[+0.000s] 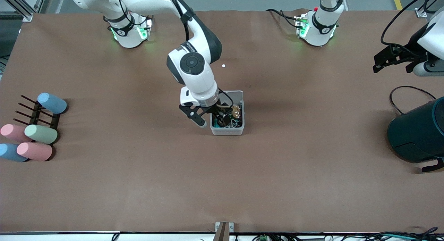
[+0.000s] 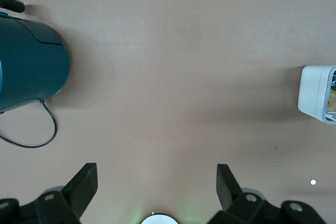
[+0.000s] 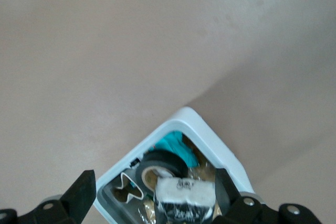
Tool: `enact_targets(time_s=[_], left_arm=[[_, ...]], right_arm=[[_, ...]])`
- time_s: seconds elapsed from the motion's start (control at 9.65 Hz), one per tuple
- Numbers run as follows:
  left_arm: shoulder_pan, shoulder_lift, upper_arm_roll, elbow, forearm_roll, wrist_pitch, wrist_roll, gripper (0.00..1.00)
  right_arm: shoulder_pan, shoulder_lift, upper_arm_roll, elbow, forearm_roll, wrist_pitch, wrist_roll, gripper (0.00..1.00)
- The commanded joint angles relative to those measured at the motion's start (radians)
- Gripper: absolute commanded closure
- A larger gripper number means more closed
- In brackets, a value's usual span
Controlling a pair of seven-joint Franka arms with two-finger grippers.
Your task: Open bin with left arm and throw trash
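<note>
Hovering over the open bin (image 1: 227, 130) at table centre, right gripper (image 1: 222, 120) had fingers spread wide, holding nothing. Tape roll (image 3: 157, 167) and wrapper (image 3: 185, 198) lay inside the bin. Left gripper (image 1: 388, 58) waited, wide apart, at 3 o'clock from the bin, above the teal drum (image 1: 418, 133).

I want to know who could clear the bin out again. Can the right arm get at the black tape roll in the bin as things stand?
Probably yes. The right gripper hangs open right over the open bin, and the black tape roll lies exposed on top beside a white wrapper. The left gripper waits off by the dark drum.
</note>
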Motion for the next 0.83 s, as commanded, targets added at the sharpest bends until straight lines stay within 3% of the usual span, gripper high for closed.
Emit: enact_targets(time_s=[0.0,0.31,0.73], left_arm=[[0.002,-0.020,0.010,-0.019,-0.015,0.017,0.017,0.00],[0.009,-0.012,0.010,-0.016,-0.014,0.020,0.018,0.00],[0.009,-0.009,0.010,-0.014,-0.012,0.022,0.018,0.00]], right_arm=[[-0.089,-0.069,0.005,-0.016,-0.008,-0.057,-0.254,0.00],[-0.256,-0.127,0.005,-0.016,-0.008,-0.200,-0.583,0.00],[-0.489,-0.136,0.003,-0.016,-0.013,-0.229,-1.110,0.00]])
